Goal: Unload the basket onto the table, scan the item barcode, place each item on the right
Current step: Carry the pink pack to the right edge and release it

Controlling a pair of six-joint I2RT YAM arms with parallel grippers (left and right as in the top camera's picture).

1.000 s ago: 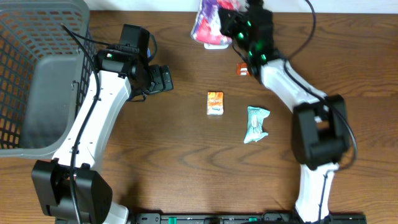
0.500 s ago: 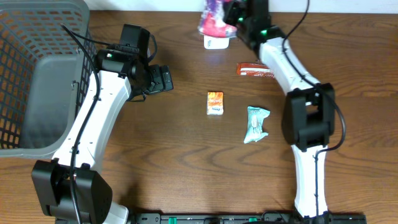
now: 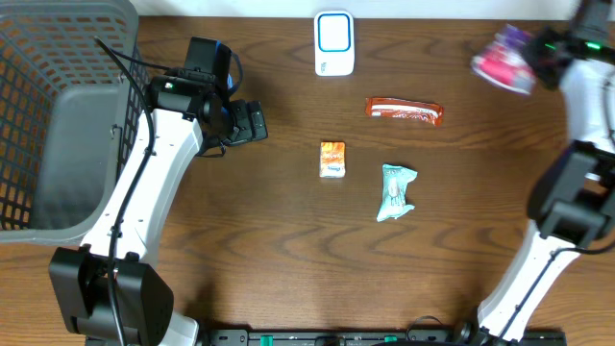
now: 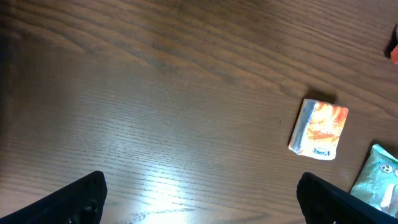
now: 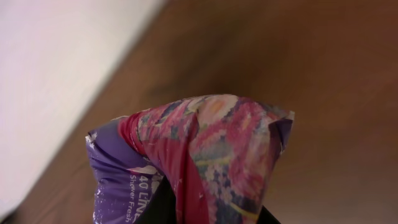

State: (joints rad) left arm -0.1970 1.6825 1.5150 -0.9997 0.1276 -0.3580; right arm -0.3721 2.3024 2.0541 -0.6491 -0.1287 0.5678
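Observation:
The item, a purple and pink flowered pouch [image 3: 502,60], hangs above the table's far right corner, with my right gripper [image 3: 534,54] shut on it. In the right wrist view the pouch [image 5: 205,149] fills the lower middle of the frame, and my right gripper [image 5: 208,214] pinches its lower end. No barcode shows on the faces in view. A white scanner with a blue ring [image 3: 333,42] stands at the back centre, well left of the pouch. My left gripper [image 3: 252,123] is open over bare wood, its two dark fingertips [image 4: 81,199] wide apart with nothing between them.
A red-brown snack bar [image 3: 405,111], a small orange box [image 3: 332,159] and a teal packet [image 3: 395,191] lie mid-table. The orange box [image 4: 319,129] and the teal packet [image 4: 379,180] also show in the left wrist view. A grey mesh basket [image 3: 58,125] fills the left side.
My right arm has swung from the scanner at the back centre to the far right, carrying the pouch. The scanner and the snack bar now show in full. The left arm has not moved.

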